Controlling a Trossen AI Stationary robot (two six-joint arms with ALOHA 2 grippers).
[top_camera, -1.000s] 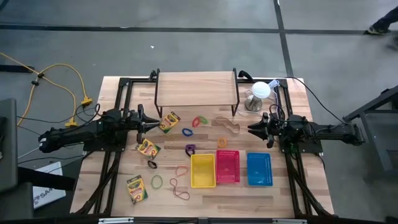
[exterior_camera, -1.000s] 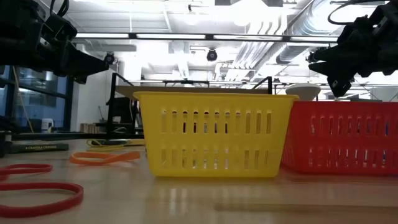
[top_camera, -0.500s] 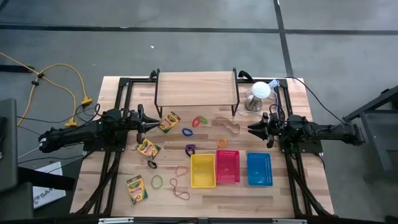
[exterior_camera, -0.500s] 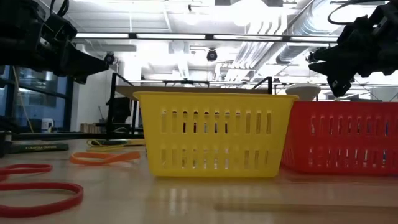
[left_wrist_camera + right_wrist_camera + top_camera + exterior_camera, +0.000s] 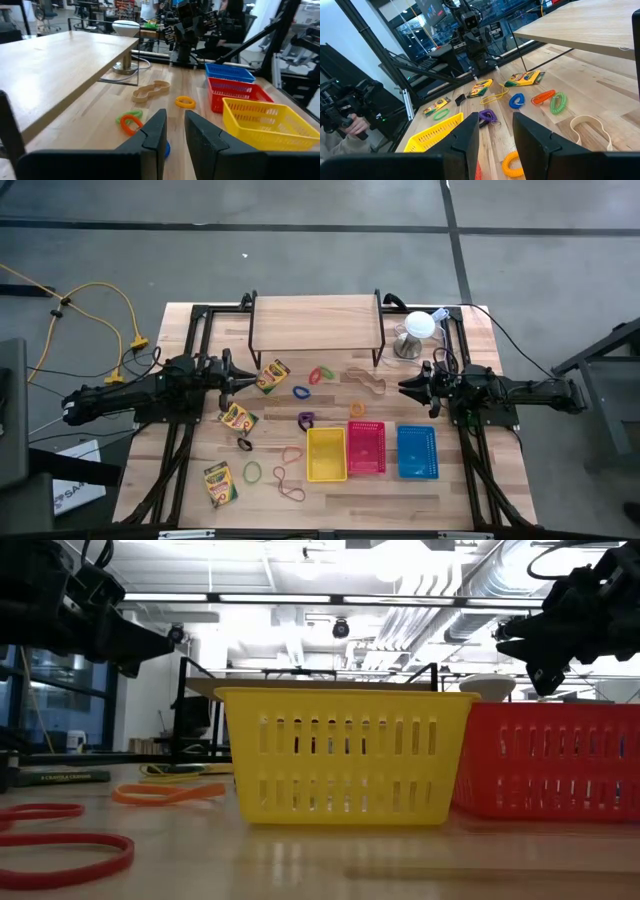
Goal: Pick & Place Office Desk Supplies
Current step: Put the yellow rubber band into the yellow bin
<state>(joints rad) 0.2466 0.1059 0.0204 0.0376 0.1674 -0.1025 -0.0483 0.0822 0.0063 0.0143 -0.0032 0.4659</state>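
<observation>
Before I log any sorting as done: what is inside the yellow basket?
From above, the yellow basket shows only its bare floor, with no supplies in it. In the low view its slotted wall hides the floor.

Three crayon boxes (image 5: 238,417) lie flat on the worktop's left half, with coloured rings (image 5: 321,375) and rubber bands (image 5: 289,493) scattered loose between them
</observation>
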